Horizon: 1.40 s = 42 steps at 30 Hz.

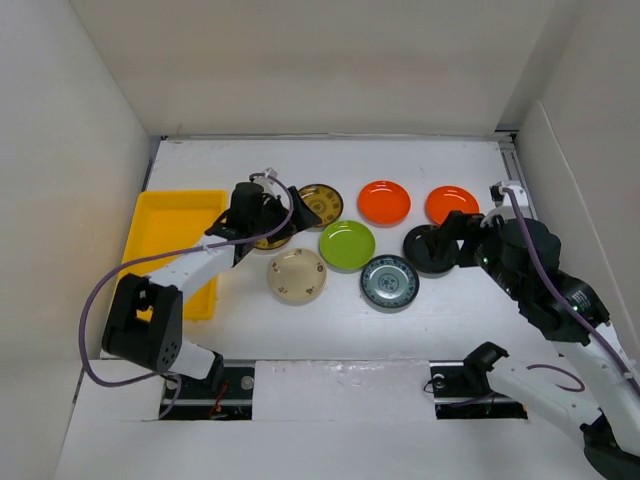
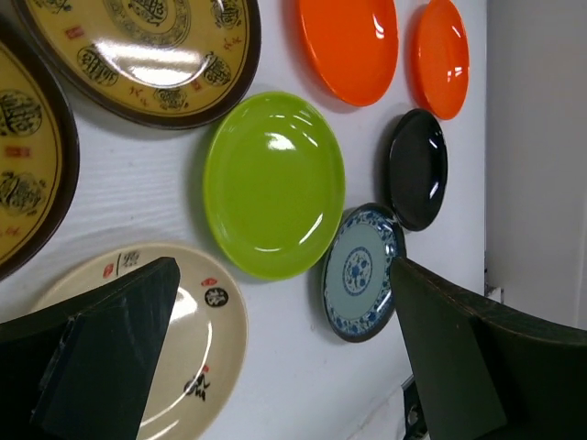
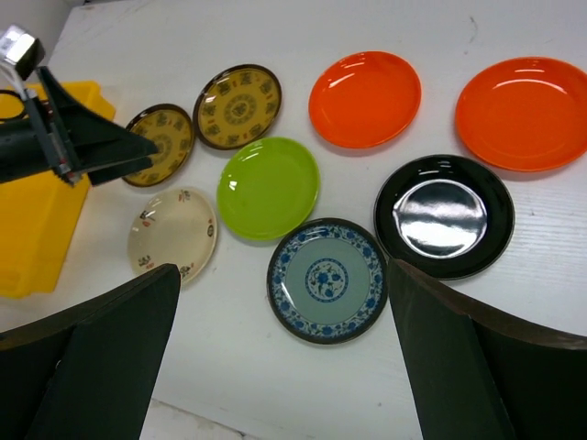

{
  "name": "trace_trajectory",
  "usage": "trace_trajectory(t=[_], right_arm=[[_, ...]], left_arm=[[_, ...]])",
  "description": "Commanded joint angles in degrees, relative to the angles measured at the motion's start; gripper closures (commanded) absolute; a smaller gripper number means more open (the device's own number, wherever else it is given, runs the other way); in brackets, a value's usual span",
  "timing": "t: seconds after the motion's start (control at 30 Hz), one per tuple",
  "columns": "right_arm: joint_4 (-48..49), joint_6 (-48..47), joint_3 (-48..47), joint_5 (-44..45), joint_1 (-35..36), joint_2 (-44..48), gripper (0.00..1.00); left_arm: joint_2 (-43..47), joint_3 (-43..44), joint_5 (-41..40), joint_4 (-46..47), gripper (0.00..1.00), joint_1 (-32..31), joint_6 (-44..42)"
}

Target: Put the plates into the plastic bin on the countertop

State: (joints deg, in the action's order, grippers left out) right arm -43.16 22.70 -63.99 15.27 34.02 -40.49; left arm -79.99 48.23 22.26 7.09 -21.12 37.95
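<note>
The yellow bin [image 1: 175,250] lies at the left with no plate showing in it. On the white countertop [image 1: 440,165] lie two brown-gold plates [image 1: 322,205] [image 1: 268,240], two orange plates [image 1: 384,202] [image 1: 451,204], a lime plate [image 1: 347,245], a cream plate [image 1: 296,276], a grey-teal plate [image 1: 389,282] and a black plate [image 1: 428,252]. My left gripper [image 1: 275,215] hangs open and empty over the left brown-gold plate [image 3: 160,142]. My right gripper [image 1: 445,245] is open and empty above the black plate [image 3: 444,215], and the grey-teal plate [image 3: 326,280] shows between its fingers.
White walls close in the left, back and right sides. A white panel leans at the right wall [image 1: 570,190]. The left arm's purple cable [image 1: 100,290] loops over the bin's near end. The arm bases sit at the near edge.
</note>
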Motion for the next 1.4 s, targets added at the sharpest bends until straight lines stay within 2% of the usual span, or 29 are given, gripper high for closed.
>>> trace_trajectory(t=[0.0, 0.27, 0.4, 0.53, 0.57, 0.7, 0.9, 0.97, 1.07, 1.17, 1.37], right_arm=[[4.40, 0.24, 0.18, -3.75, -0.36, -0.38, 0.00], [3.08, 0.24, 0.18, -2.52, -0.36, 1.81, 0.00], [2.55, 0.24, 0.18, -2.52, -0.36, 2.35, 0.00], [1.85, 0.24, -0.35, -1.91, -0.36, 2.95, 0.00], [1.33, 0.24, -0.35, -1.91, -0.36, 2.96, 0.00], [1.32, 0.24, -0.35, -1.38, -0.36, 3.49, 0.00], [0.79, 0.24, -0.88, -1.38, -0.36, 4.54, 0.00], [0.79, 0.24, -0.88, -1.38, -0.89, 5.07, 0.00], [0.79, 0.24, -0.88, -1.38, -0.89, 5.07, 0.00], [0.79, 0.77, -0.88, -1.90, -0.89, 5.07, 0.00], [0.79, 0.77, -1.40, -1.91, -0.89, 5.60, 0.00]], left_arm=[[-3.76, 2.03, 3.84, 10.40, 0.00, -0.06, -1.22], [-20.10, 11.35, 6.22, 8.29, 0.00, -1.98, -4.46], [-23.63, 13.74, 3.67, 6.62, 0.03, -4.62, -4.47], [-25.91, 14.96, 2.17, 5.74, 0.12, -5.24, -3.94], [-25.92, 14.97, 2.17, 5.13, 0.19, -5.24, -3.94], [-26.98, 15.49, 0.25, 3.81, 0.27, -5.77, -3.41], [-28.21, 16.02, -2.75, 1.87, 0.30, -5.77, -2.80], [-28.73, 16.02, -2.75, 1.87, 0.37, -5.77, -2.80], [-28.74, 16.55, -2.75, 1.35, 0.57, -6.30, -2.80], [-29.26, 17.60, -2.75, 0.73, 0.69, -6.82, -2.80], [-29.79, 17.60, -2.75, 0.20, 0.83, -6.82, -2.27]])
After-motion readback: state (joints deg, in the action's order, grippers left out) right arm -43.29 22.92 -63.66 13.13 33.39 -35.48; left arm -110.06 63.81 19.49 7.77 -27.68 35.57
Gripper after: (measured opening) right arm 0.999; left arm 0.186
